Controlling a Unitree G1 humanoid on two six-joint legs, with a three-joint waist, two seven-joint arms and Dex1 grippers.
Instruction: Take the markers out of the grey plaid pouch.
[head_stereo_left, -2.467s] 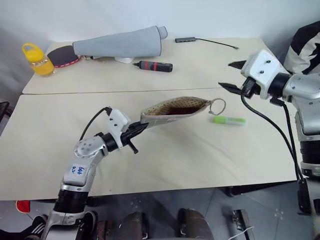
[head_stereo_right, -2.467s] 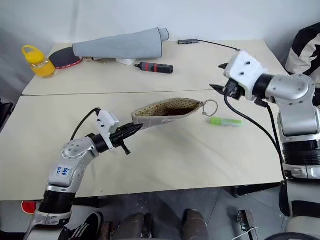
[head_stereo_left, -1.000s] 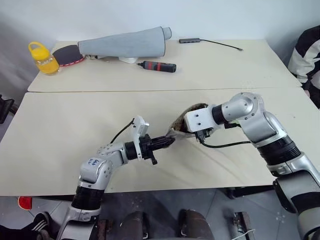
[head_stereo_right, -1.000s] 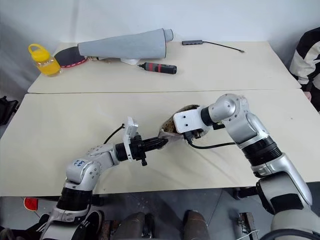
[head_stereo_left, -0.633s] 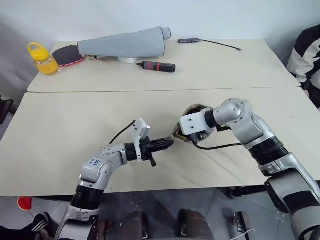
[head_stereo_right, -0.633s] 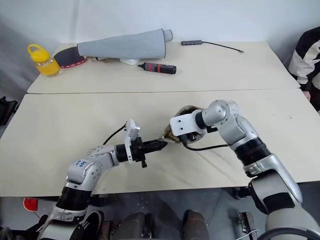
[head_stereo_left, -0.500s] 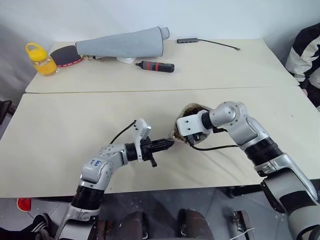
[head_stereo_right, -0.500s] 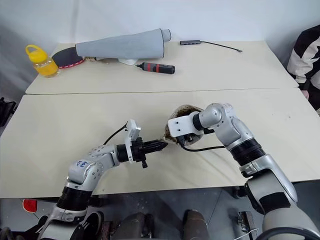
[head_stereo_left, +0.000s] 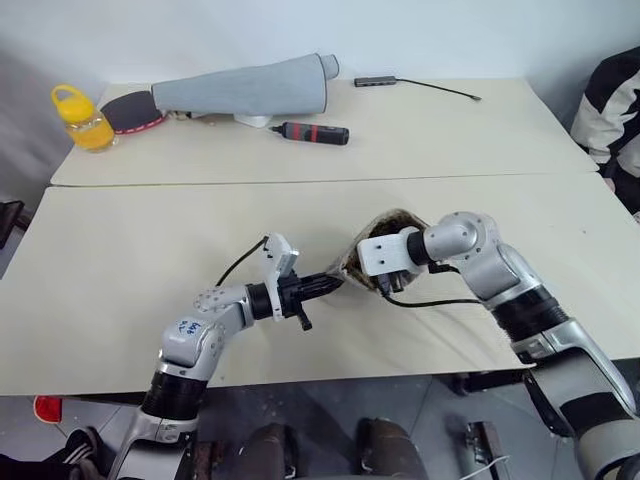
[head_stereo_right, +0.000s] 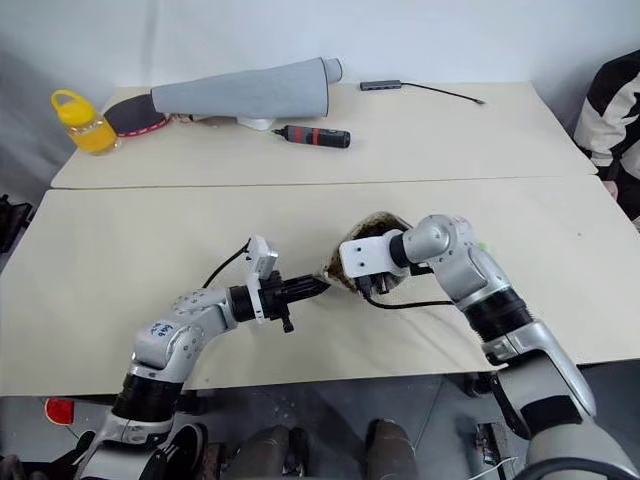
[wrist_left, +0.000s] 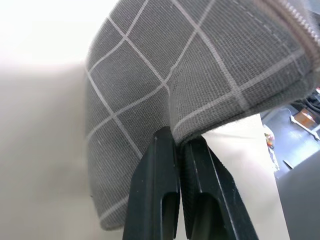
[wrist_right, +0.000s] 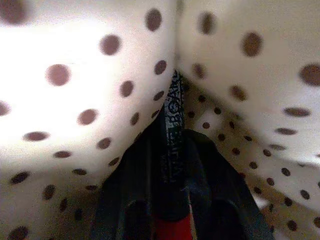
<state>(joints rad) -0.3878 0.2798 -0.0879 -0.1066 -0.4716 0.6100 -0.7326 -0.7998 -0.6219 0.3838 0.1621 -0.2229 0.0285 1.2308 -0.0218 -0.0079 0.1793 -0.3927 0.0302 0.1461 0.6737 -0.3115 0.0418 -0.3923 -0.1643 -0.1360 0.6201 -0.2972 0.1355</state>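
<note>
Two black fingers of the right gripper (wrist_right: 172, 150) sit deep inside the pouch (wrist_left: 200, 75), clenched on a marker (wrist_right: 171, 130) with a dark printed barrel and a red part nearest the wrist; spotted cream lining crowds them on every side. From the head views, that right gripper (head_stereo_right: 372, 272) enters the pouch mouth from above, angled down and toward the robot's left. The left gripper (wrist_left: 172, 142) is pinched tight on a fold at the pouch's left side edge and lies about level, holding the pouch (head_stereo_left: 368, 245) up off the table (head_stereo_left: 120, 280). Around the pouch the near table is bare except for a green marker to the right, mostly hidden by the right arm. On the far table (head_stereo_left: 420, 125) lie a grey sleeve (head_stereo_left: 245, 85), a black tool with red bands (head_stereo_left: 312, 132), a yellow jar (head_stereo_left: 78, 117) and a cable (head_stereo_left: 415, 85), all well apart from the grippers. Compared with a second ago, the right fingers have narrowed around the marker; the left grip is unchanged.
</note>
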